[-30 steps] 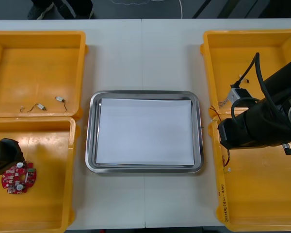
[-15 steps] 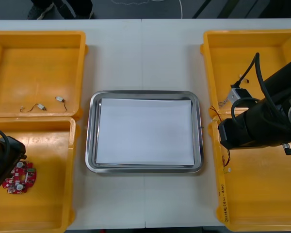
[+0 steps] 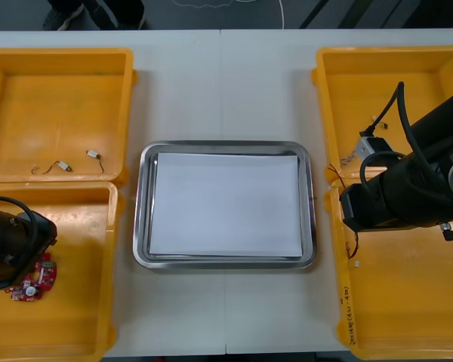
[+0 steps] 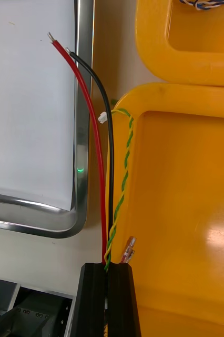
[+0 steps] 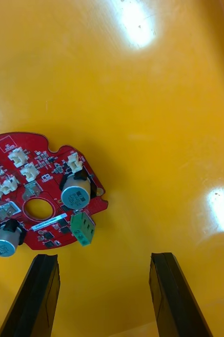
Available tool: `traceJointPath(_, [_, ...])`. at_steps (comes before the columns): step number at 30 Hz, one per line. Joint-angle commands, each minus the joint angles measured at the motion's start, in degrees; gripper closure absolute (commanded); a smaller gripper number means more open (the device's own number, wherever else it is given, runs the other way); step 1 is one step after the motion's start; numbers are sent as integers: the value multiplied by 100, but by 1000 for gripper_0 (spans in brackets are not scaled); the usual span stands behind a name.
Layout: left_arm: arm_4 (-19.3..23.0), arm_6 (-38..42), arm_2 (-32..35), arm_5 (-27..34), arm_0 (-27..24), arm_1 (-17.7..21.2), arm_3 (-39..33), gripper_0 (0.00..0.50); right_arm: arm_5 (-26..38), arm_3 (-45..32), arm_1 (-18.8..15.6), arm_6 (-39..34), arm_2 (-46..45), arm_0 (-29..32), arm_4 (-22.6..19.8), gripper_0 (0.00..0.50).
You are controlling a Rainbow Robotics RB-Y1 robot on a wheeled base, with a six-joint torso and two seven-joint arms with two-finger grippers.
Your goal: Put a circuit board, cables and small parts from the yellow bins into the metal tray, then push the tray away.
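The left gripper (image 5: 102,258) is hovering, fingers spread wide, in the yellow bin (image 3: 83,317) at eight o'clock from the metal tray (image 3: 140,226), likely lining up to straddle the red circuit board (image 5: 38,195) lying flat there. At three o'clock, the right gripper (image 4: 108,267) is pinching the cables (image 4: 111,158), whose free ends are reaching toward the tray, still short of it.

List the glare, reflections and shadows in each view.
Left wrist view: two bright white glare patches on the floor of the near left yellow plastic bin. Right wrist view: a soft glare patch in the near right yellow plastic bin; a small green glint on the shiny metal tray's rim. Front view: even light, no strong glare.
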Motion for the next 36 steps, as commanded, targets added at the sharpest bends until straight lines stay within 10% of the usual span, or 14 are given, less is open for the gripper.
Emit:
traceJointPath(1, [-96, -193, -64, -222, -118, -122, 131, 0, 40, -39, 61, -176, 52, -77, 54, 500])
traceJointPath(36, [10, -281, -117, -838, 488, -122, 228, 0, 40, -39, 43, -149, 52, -77, -34, 500])
